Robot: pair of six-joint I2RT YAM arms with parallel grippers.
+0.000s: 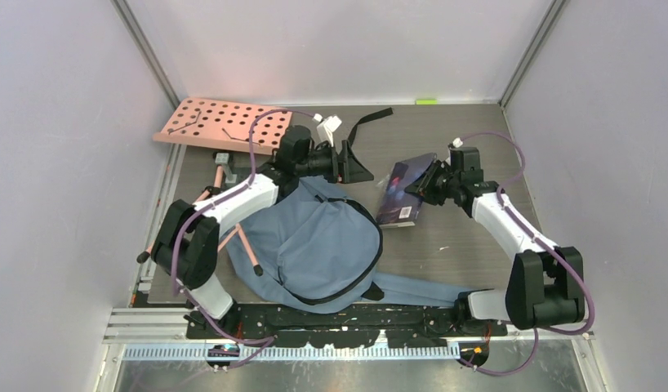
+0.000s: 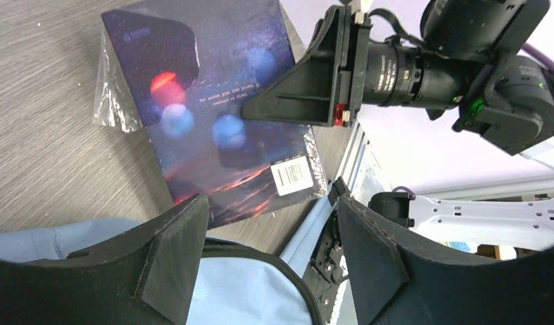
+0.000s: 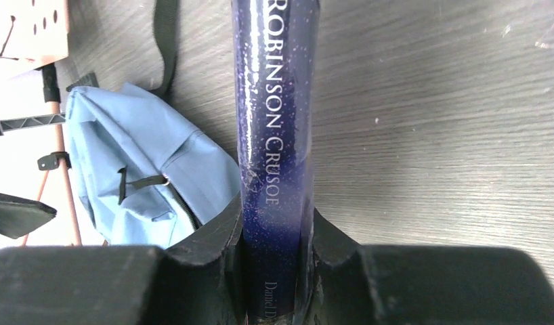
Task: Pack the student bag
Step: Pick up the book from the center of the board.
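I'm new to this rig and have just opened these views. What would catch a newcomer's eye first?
The big blue-grey student bag sprawls over the near middle of the table. To its right and farther back, the right pincer is clamped across a dark blue book whose spine reads Robinson Crusoe, while the left pincer hangs open by the bag's far edge. A pink perforated board lies at the far left.
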